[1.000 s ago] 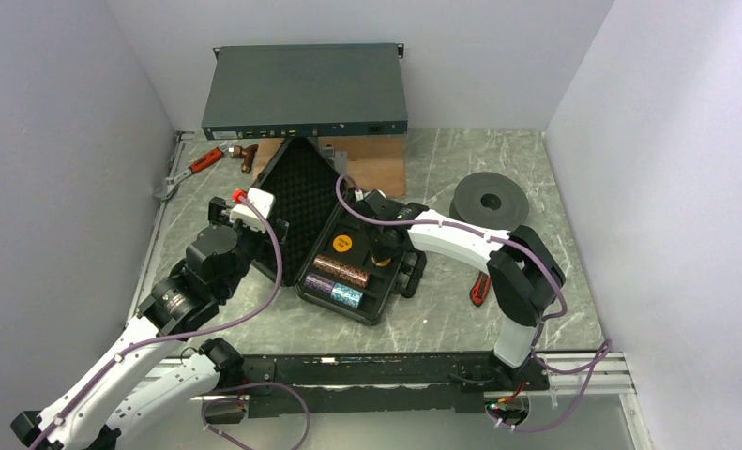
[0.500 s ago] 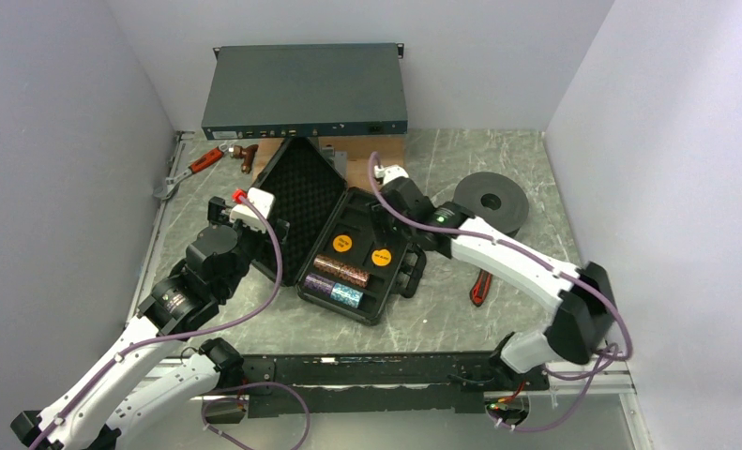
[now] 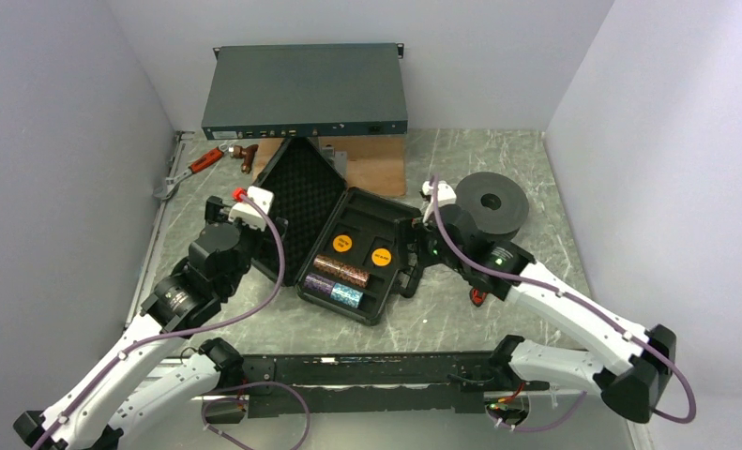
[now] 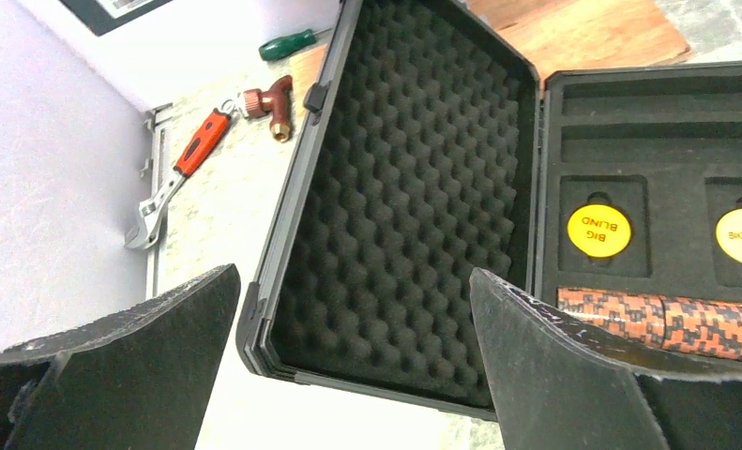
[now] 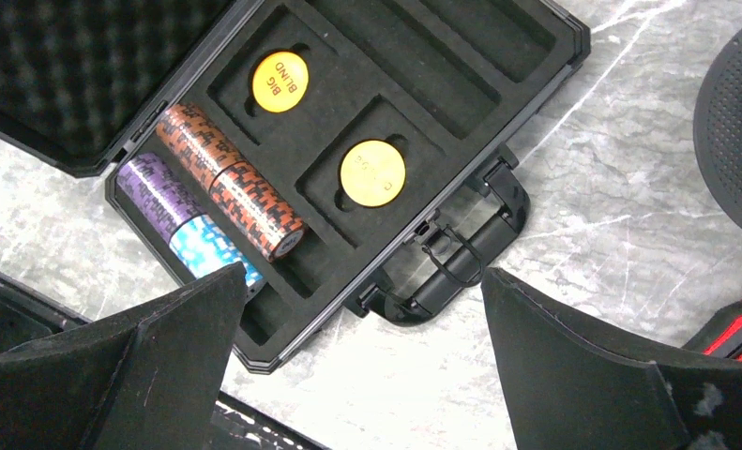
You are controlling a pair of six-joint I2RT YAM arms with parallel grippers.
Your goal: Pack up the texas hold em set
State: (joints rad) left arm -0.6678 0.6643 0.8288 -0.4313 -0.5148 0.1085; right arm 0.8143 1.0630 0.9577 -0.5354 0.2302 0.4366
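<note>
White walls close in a grey-green marbled table, with a grey rack unit at 12 o'clock and a black round spool at 2 o'clock.

At the table's centre we find the black case lying open. Its foam base holds a brown chip roll, a purple-and-teal roll just beside it, and two yellow discs in their own pockets. The long slots at the far end hold nothing.

The egg-crate lid leans open toward 10 o'clock. Its hinge line, the case's long axis, runs roughly from 1 to 7 o'clock.

The left fingers are spread wide and hold nothing. They sit at the case's 9 o'clock side, with the lid straight ahead of them. The right fingers are also released and empty. They hang over the 3 o'clock edge, above the carry handle.

We judge that closing the lid comes next. The left arm is the nearer one and would swing the lid toward 3 o'clock, across the hinge.
</note>
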